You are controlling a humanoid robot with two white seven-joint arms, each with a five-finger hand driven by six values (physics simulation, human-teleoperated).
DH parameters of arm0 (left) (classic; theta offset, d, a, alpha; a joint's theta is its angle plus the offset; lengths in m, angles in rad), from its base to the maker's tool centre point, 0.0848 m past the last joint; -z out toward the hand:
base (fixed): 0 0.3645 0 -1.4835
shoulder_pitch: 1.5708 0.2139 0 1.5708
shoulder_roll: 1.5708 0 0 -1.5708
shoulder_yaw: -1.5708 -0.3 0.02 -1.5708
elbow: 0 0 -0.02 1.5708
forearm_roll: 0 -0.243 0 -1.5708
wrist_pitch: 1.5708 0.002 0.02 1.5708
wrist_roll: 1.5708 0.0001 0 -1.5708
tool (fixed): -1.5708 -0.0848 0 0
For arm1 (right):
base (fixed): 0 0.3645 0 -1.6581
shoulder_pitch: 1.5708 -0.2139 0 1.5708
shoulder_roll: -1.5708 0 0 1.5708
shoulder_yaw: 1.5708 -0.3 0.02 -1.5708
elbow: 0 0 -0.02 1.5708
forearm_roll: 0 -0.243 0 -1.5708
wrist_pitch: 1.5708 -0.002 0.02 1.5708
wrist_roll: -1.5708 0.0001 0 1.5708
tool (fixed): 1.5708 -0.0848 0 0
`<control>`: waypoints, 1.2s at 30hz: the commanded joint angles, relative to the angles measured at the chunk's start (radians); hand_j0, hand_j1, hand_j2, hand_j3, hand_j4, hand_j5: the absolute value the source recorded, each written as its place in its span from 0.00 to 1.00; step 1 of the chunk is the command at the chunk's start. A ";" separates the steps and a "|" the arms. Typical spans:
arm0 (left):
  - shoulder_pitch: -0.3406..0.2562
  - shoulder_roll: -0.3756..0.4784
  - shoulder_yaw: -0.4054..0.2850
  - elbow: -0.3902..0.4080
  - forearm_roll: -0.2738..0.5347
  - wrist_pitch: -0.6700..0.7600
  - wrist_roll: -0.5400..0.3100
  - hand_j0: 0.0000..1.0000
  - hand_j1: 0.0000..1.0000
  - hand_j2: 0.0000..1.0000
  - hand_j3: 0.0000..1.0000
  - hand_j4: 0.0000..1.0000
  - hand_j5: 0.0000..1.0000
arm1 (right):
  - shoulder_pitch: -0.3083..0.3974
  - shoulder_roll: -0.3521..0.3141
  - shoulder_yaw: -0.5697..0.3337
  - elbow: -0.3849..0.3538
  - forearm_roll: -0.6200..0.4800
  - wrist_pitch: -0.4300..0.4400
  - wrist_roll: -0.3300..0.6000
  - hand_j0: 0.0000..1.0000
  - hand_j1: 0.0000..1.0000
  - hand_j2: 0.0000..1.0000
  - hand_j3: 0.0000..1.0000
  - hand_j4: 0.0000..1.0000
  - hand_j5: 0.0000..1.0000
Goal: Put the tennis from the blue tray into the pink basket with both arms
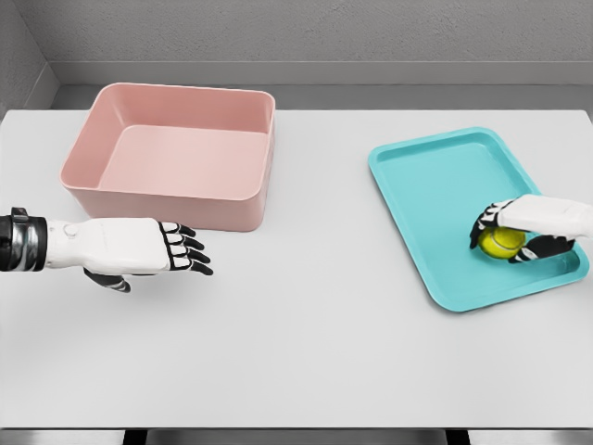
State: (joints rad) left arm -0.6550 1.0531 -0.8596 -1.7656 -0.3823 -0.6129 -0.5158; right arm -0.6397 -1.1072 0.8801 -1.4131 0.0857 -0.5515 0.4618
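Observation:
A yellow-green tennis ball (503, 243) lies on the blue tray (435, 185), near its right front corner. My right hand (511, 237) comes in from the right edge and has its fingers curled around the ball. The pink basket (176, 153) stands at the far left of the white table and holds nothing. My left hand (182, 250) hovers just in front of the basket's front wall, palm down, fingers stretched out toward the right and holding nothing.
The white table (306, 315) stretches wide between basket and tray. A grey wall runs behind the table's far edge. The table's front edge is near the bottom of the view.

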 commanded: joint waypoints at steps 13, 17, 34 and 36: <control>0.000 -0.001 0.001 0.000 0.005 0.002 0.000 1.00 1.00 1.00 1.00 1.00 1.00 | -0.020 -0.003 -0.003 -0.121 -0.007 -0.001 0.001 0.57 0.57 0.57 0.57 0.57 0.57; 0.000 -0.002 0.001 0.000 0.005 0.002 0.000 1.00 1.00 1.00 1.00 1.00 1.00 | -0.028 0.001 -0.006 -0.156 -0.007 -0.001 0.001 0.57 0.57 0.57 0.57 0.57 0.57; 0.000 -0.001 0.001 0.000 0.003 0.002 0.000 1.00 1.00 1.00 1.00 1.00 1.00 | -0.074 0.132 -0.006 -0.207 -0.007 -0.057 0.026 0.57 0.57 0.57 0.57 0.57 0.57; 0.000 -0.001 0.001 0.000 0.005 0.002 0.000 1.00 1.00 1.00 1.00 1.00 1.00 | -0.084 0.161 -0.006 -0.213 -0.007 -0.059 0.043 0.57 0.57 0.57 0.57 0.57 0.57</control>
State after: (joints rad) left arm -0.6550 1.0513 -0.8597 -1.7656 -0.3833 -0.6129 -0.5158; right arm -0.7271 -0.9746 0.8756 -1.6219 0.0862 -0.6091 0.4935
